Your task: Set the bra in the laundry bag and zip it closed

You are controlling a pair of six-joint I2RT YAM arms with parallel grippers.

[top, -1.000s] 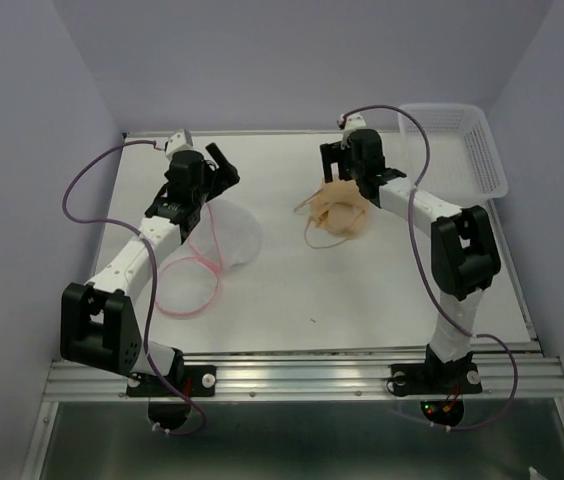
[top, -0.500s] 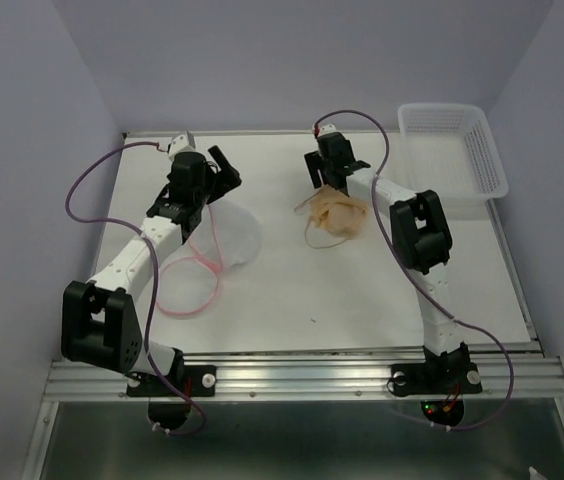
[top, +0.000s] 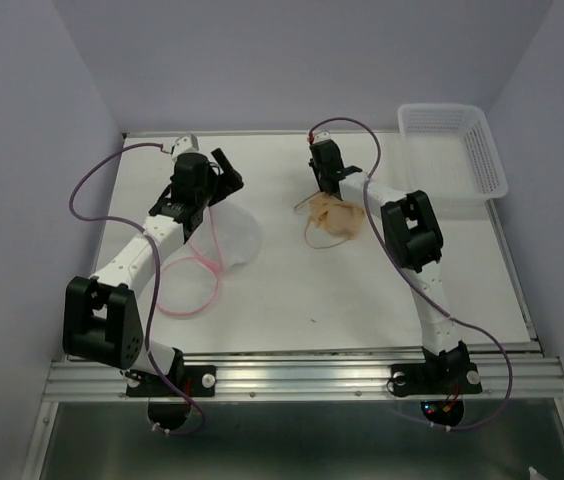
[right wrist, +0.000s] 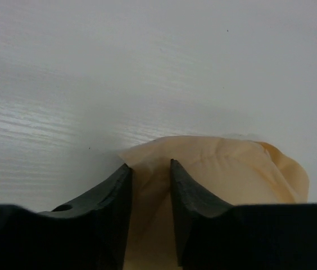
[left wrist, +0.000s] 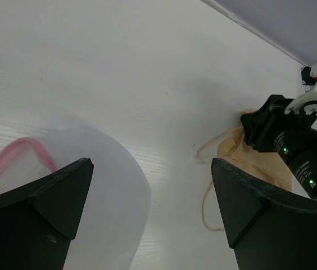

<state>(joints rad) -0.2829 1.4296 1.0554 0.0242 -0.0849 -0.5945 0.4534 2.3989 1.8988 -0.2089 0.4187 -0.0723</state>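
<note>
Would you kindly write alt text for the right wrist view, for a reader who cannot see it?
The right gripper, nearly closed, pinches a fold of the tan bra. The bra lies crumpled on the white table, which fills the rest of the view.

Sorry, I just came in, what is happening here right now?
The right gripper is pinching a fold of the bra, which lies on the table. The left gripper hangs open above the laundry bag, which lies unzipped to the left of the bra. The bra is not yet in the bag.
</note>
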